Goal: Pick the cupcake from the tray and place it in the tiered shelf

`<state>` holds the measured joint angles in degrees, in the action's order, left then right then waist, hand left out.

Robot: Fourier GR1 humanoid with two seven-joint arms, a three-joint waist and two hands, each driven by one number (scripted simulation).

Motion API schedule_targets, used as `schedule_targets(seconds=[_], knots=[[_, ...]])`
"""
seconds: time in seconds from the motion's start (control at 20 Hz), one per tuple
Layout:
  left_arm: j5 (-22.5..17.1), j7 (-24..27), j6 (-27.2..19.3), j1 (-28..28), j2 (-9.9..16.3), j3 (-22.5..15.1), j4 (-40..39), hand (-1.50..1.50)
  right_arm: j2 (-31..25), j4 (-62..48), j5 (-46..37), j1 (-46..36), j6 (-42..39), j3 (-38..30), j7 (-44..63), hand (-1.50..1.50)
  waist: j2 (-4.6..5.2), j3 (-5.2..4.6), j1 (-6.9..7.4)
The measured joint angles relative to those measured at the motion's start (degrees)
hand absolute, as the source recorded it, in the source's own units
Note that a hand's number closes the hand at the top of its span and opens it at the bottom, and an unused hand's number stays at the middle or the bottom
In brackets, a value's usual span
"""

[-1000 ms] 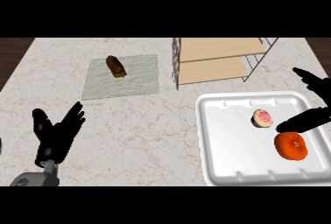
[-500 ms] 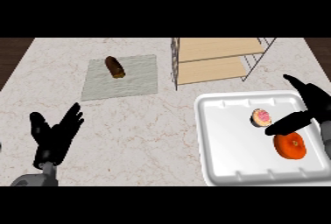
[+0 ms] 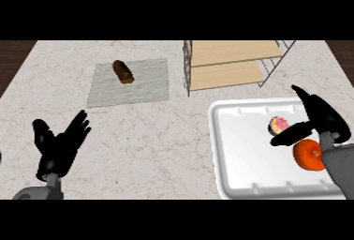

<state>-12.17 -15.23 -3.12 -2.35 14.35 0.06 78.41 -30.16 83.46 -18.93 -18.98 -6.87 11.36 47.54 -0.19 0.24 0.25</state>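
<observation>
A small cupcake (image 3: 278, 124) with pink frosting sits in the white tray (image 3: 239, 154) at the right. My right hand (image 3: 319, 119) hovers over the tray, open, its thumb just below the cupcake and its fingers stretched above and to the right of it. The tiered shelf (image 3: 232, 65), with wooden boards in a wire frame, stands behind the tray. At the lower left my left hand (image 3: 59, 143) rests open above the counter, fingers up.
An orange fruit (image 3: 308, 155) lies in the tray, partly behind my right forearm. A brown pastry (image 3: 122, 71) lies on a grey mat (image 3: 131, 84) at the back left. The marble counter (image 3: 159, 140) spreads between mat and tray.
My right hand has moved left over the tray, closer to the cupcake, its thumb now just under it. The left hand has barely moved.
</observation>
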Motion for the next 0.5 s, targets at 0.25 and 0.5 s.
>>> schedule_targets(seconds=[0.25, 0.5], knots=[[0.8, 0.6, 0.8, 0.6, -0.6, 0.7, 0.4, 0.00, 2.1, -3.0, -5.2, 2.0, 1.3, -0.8, -2.8, -1.50, 0.02, -0.04, -0.09], [1.9, -1.1, 0.4, 1.3, -1.7, 0.5, 2.2, 0.00, 4.0, -7.2, -9.2, 0.3, 1.4, -2.2, -5.0, -1.50, 0.05, -0.05, -0.01]])
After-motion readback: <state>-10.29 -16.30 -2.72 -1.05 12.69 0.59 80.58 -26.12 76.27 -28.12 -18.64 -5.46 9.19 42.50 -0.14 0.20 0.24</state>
